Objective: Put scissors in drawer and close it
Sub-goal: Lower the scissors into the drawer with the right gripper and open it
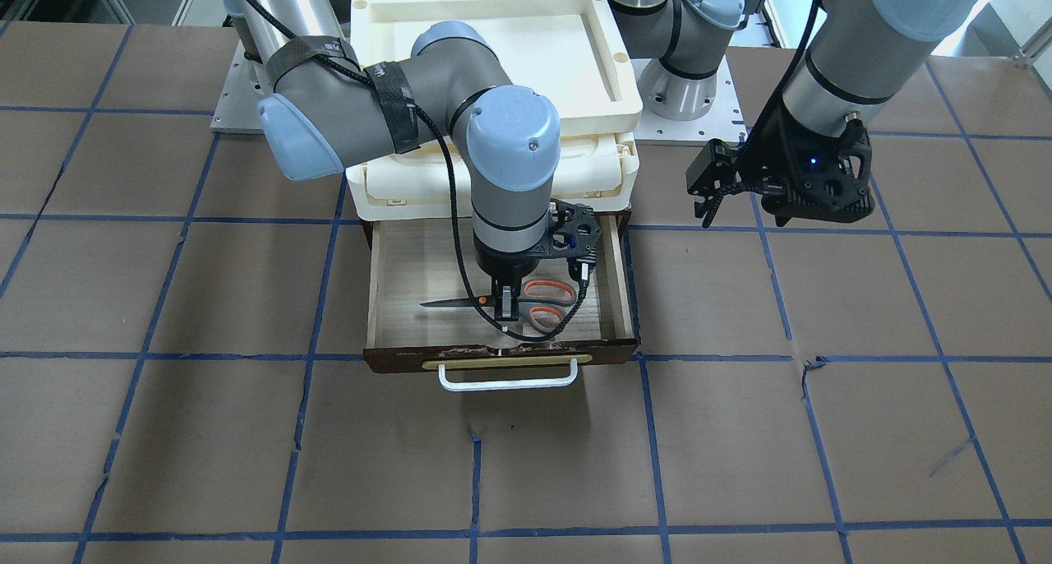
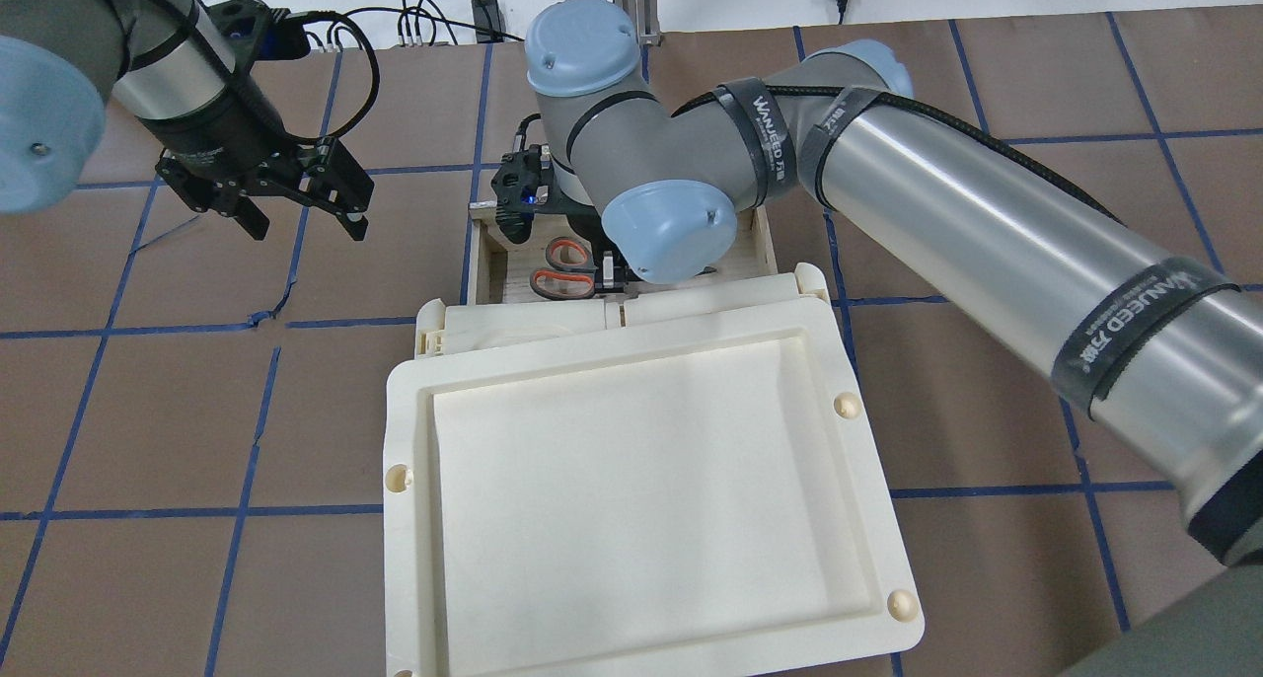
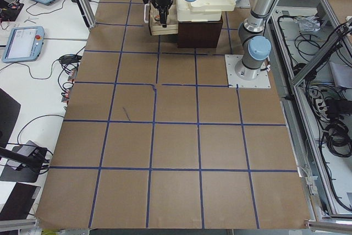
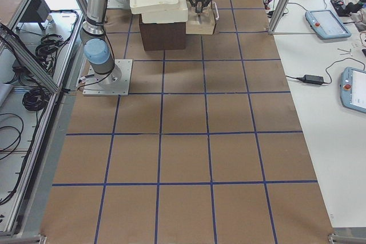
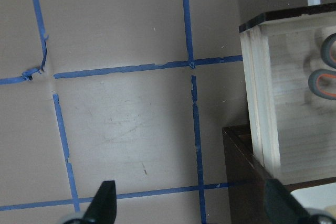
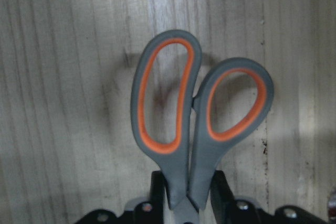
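The scissors [image 1: 448,303] sit low in the open drawer [image 1: 394,284], perhaps touching its floor, clamped near the pivot by the right fingers [image 1: 506,294]. Release gently, then rise straight up. The left fingers [image 5: 105,200] hang spread wide and empty above the table [image 1: 740,301].

- The table [image 1: 740,432] is covered in brown paper, crossed by a grid of blue tape lines.
- The scissors [image 6: 178,166] have grey handles lined orange inside both loops, an orange pivot and dark blades.
- The drawer [image 1: 411,276] is pale, fine-grained wood inside. Its front is dark brown, chipped to lighter patches, with a brass-coloured plate and a white bar handle [image 1: 507,381].
- The tray [image 2: 407,430] and the compartments [image 1: 411,186] under it are cream.
- The cabinet [image 4: 163,35] is dark brown.
- The right gripper [image 1: 505,305] and left gripper [image 2: 304,225] are black.
- The right arm [image 2: 987,223] and left arm [image 2: 178,65] have silver tubes, grey joints and pale blue caps. The right arm also wears black straps with white lettering.
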Robot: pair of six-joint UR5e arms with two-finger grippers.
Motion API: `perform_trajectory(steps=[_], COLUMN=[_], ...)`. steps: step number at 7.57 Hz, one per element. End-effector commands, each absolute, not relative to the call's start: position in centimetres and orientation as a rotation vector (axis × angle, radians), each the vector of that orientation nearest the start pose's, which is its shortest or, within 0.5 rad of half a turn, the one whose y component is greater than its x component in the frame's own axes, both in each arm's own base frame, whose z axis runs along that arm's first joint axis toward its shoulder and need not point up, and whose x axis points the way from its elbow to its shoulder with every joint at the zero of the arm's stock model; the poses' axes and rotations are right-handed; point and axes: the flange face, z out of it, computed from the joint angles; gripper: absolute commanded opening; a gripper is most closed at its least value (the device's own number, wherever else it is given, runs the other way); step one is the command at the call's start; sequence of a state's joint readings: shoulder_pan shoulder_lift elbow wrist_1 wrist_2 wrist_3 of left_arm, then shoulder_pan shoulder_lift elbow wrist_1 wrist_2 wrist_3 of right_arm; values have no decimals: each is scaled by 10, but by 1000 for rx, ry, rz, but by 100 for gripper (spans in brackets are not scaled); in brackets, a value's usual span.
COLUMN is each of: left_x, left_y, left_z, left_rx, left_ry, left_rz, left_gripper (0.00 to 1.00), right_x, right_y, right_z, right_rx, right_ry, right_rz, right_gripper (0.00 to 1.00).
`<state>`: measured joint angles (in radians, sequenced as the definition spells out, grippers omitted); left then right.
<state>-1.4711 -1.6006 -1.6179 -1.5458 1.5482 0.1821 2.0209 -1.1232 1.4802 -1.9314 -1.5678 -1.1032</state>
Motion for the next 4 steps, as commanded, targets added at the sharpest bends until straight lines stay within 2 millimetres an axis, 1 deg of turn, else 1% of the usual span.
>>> perform_trajectory(steps=[1, 2, 3, 4], left_x=[-85, -85, -85, -86], left_y=[-509, -508, -508, -507], left_z=[449, 448, 448, 448], left_rx=[111, 106, 106, 108], left_ry=[3169, 3169, 3170, 3170], left_rz=[87, 89, 96, 99], left_gripper=[100, 100, 100, 100], right_x=[404, 404, 405, 405], right_y=[-528, -528, -529, -529], right_z=[309, 306, 301, 301], right_rx=[-2199, -2204, -2202, -2200], right_ry=[2240, 2234, 2232, 2234], right_rz=[-4, 1, 14, 14], right_gripper=[3, 4, 9, 29])
